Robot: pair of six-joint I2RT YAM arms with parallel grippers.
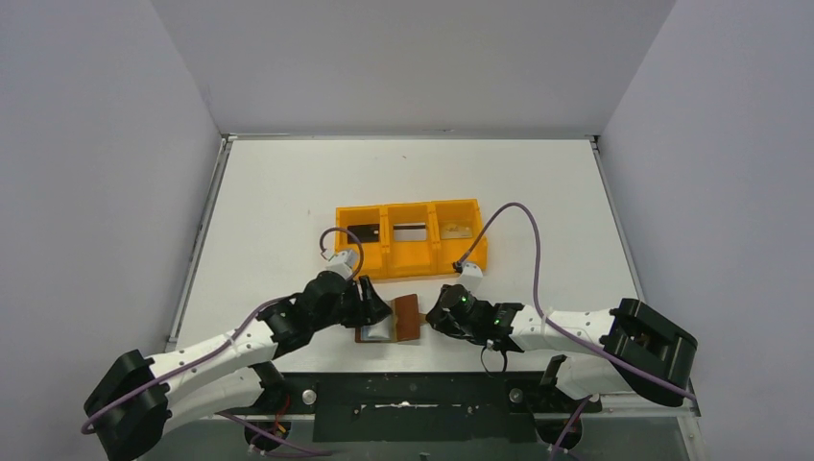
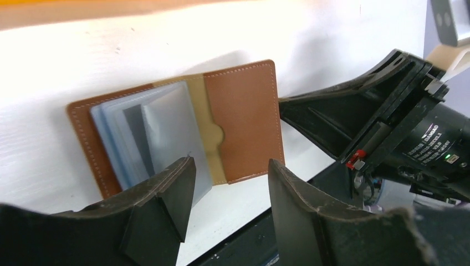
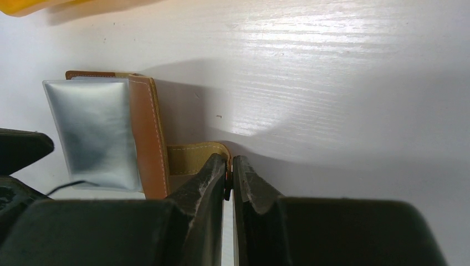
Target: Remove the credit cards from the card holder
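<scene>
Hovering at the left, the left gripper (image 2: 230, 166) has its fingers about half open over the near edge of the card holder (image 2: 241, 122); whether either finger touches it I cannot tell. The card holder lies open on the white table (image 1: 288, 192), just in front of the orange tray (image 1: 413, 259), with pale blue-grey pockets on its left half and brown leather on its right. The right gripper (image 3: 229, 163) has its fingers pressed almost together, pinching the holder's snap tab (image 3: 191, 158). Inside the tray the credit cards (image 1: 411, 231) lie one per compartment, the black card (image 1: 363, 233) at left and the tan-gold card (image 1: 459, 230) at right.
</scene>
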